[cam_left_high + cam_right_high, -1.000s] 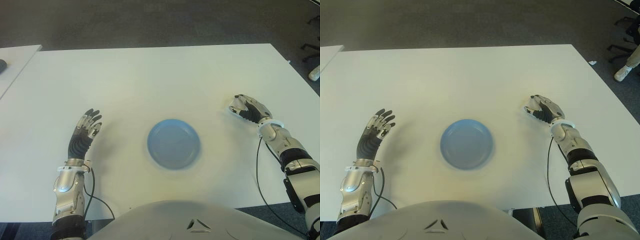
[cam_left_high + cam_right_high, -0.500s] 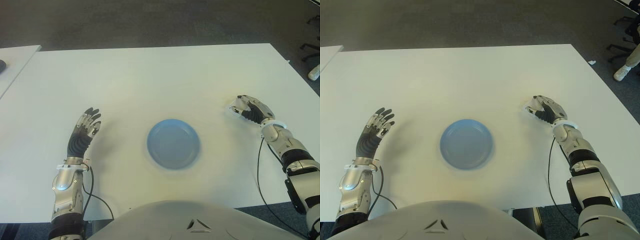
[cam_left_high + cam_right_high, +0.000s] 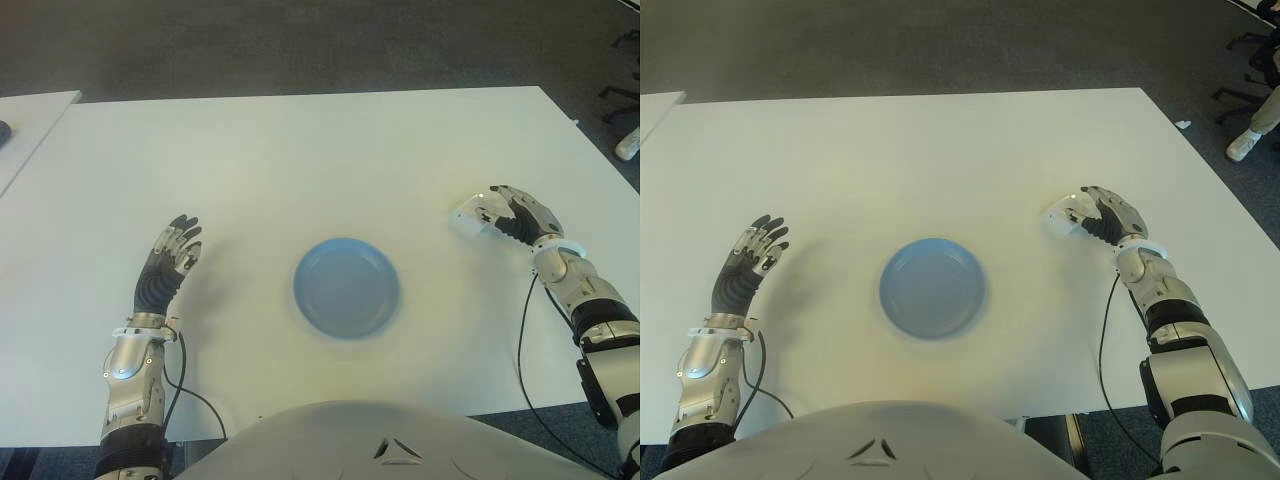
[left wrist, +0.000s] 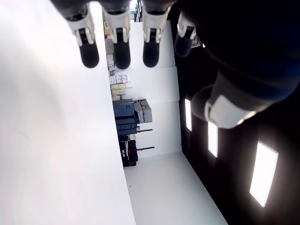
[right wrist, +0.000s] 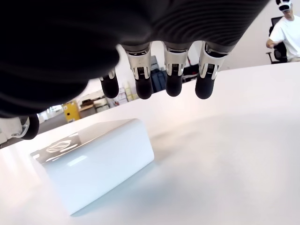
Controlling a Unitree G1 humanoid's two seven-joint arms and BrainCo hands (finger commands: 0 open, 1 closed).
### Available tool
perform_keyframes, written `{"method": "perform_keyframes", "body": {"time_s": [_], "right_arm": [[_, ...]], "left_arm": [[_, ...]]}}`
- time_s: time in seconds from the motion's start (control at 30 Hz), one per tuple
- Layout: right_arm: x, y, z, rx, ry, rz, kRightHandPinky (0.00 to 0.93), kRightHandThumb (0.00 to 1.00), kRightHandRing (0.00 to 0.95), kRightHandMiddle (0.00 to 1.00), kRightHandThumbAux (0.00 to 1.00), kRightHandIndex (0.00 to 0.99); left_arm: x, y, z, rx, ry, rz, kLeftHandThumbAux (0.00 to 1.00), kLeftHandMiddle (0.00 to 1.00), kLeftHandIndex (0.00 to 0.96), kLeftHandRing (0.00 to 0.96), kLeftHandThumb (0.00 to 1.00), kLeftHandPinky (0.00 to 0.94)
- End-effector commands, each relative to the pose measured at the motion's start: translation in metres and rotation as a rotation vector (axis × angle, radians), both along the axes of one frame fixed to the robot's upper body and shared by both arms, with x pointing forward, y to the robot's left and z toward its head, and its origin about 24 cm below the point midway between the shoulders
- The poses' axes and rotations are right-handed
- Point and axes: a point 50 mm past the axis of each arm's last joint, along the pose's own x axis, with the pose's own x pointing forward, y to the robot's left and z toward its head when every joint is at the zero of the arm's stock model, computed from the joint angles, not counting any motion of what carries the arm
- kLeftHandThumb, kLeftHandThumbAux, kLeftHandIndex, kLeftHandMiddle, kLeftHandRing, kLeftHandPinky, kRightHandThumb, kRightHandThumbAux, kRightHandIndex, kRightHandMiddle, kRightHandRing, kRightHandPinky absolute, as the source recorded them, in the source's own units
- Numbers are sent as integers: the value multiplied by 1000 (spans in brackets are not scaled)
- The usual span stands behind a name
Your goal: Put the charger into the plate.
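Note:
The white charger (image 3: 470, 217) lies on the white table (image 3: 300, 160), to the right of the round blue plate (image 3: 347, 287), which holds nothing. My right hand (image 3: 503, 209) hovers at the charger's right side. In the right wrist view its fingers (image 5: 172, 79) arch above the charger (image 5: 93, 164) without touching it, and the thumb stays off to one side. My left hand (image 3: 170, 258) shows to the left of the plate with straight, spread fingers (image 4: 122, 51) holding nothing.
A second white table (image 3: 30, 120) stands at the far left with a dark object on its edge. A person's shoe (image 3: 1243, 147) and chair legs show on the floor at the right. A black cable (image 3: 522, 330) runs along my right forearm.
My right hand has drawn back to the right and its fingers have lifted, uncovering the charger, which stays on the table. The left hand has barely moved.

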Motion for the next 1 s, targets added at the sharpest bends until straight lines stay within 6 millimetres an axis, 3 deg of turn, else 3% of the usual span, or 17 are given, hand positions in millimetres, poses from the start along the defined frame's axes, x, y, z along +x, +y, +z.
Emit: {"method": "perform_keyframes", "body": {"time_s": [0.03,1.0], "right_arm": [[-7,-7,-6,0,17,-45,0,173,0,0,219,0],[-15,-15,-10,24,28,-100,0,205,0,0,219,0]], "left_arm": [[1,0,0,7,7,-29,565,109,86,110,438,132],[2,5,2,37,1,-43,592,83,65,85,400,129]]}}
